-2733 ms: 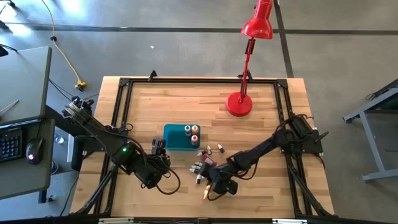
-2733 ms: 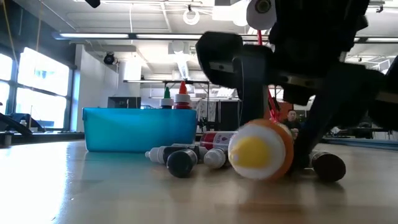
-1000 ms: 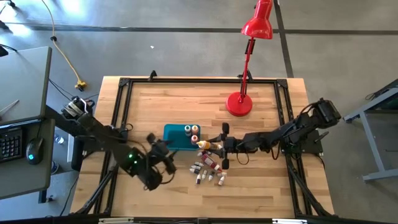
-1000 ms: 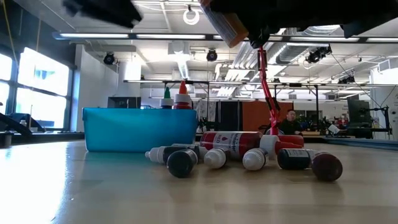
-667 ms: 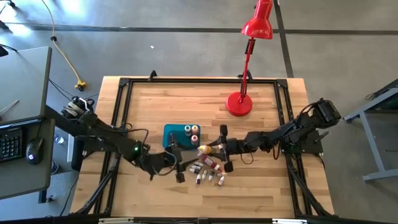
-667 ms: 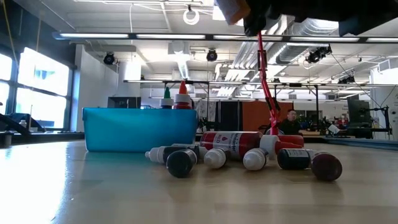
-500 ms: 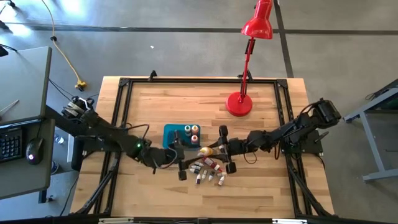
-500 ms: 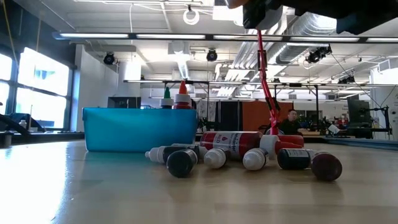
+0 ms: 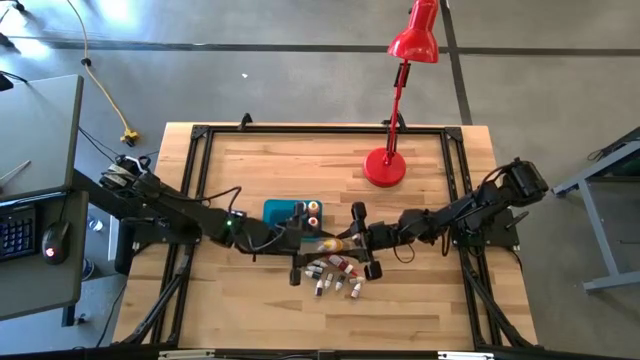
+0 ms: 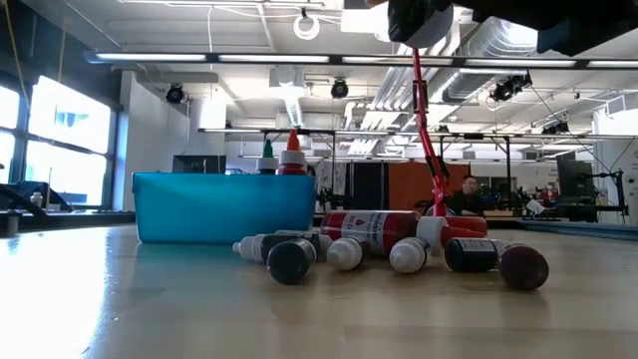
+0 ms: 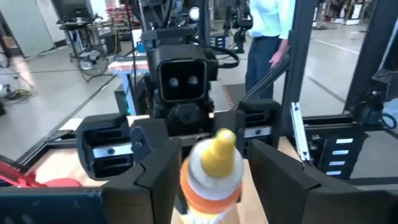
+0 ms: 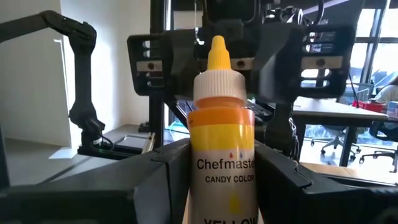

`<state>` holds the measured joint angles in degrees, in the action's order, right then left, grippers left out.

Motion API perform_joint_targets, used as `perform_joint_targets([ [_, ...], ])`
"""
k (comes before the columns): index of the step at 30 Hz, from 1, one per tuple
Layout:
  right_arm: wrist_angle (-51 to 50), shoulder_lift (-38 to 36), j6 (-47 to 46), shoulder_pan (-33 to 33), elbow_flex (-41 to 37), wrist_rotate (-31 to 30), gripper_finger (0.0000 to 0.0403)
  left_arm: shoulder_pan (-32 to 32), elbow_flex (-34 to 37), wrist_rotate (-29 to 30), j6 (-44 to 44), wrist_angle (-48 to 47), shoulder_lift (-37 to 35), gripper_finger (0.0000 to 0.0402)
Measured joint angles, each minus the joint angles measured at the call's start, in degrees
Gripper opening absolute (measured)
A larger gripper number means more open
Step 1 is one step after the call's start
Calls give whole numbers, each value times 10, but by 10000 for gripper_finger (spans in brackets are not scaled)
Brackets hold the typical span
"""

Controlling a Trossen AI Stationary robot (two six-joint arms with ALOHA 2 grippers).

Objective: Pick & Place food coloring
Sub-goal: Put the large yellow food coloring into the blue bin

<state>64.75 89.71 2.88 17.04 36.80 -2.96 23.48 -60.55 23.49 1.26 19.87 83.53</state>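
Note:
My right gripper (image 9: 340, 243) is shut on a yellow food coloring bottle (image 12: 222, 143) with an orange band, a white cap and a yellow tip, above the table's middle. My left gripper (image 9: 305, 249) is open and faces it from the table's left. Its fingers (image 12: 180, 65) stand on either side of the bottle's tip (image 11: 222, 142), apart from it. Several more bottles (image 9: 335, 272) lie on their sides in a pile on the wood (image 10: 399, 249). Three bottles (image 9: 308, 209) stand upright in the teal tub (image 10: 224, 207). My right gripper pinches the yellow bottle by the lower part of its body (image 12: 200, 177), one finger on each side. The fingers come level from the table's right and lie along the bottle. The bottle is lifted clear, its tip pointing toward my left gripper.
The teal tub (image 9: 283, 222) sits just beyond my left gripper toward the far edge. A red desk lamp (image 9: 385, 165) stands at the far right. A black frame (image 9: 200, 200) runs around the table. Bare wood lies along the near edge and the far left.
My left gripper has swung toward the table's right and slightly toward the far edge, from beside the pile up to the held bottle's tip, staying open. My right gripper has risen a lot with the bottle, which has left the top of the low view.

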Motion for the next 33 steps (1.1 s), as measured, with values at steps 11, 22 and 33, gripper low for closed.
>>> perform_joint_targets([
  [11,23,0,21,0,-1,-9,138,1,-1,12,16,1,0,97],
  [22,8,0,22,0,-1,-14,150,2,-1,32,15,-3,0,90],
  [33,-132,0,36,0,0,-170,212,40,0,160,0,-82,-57,90],
])
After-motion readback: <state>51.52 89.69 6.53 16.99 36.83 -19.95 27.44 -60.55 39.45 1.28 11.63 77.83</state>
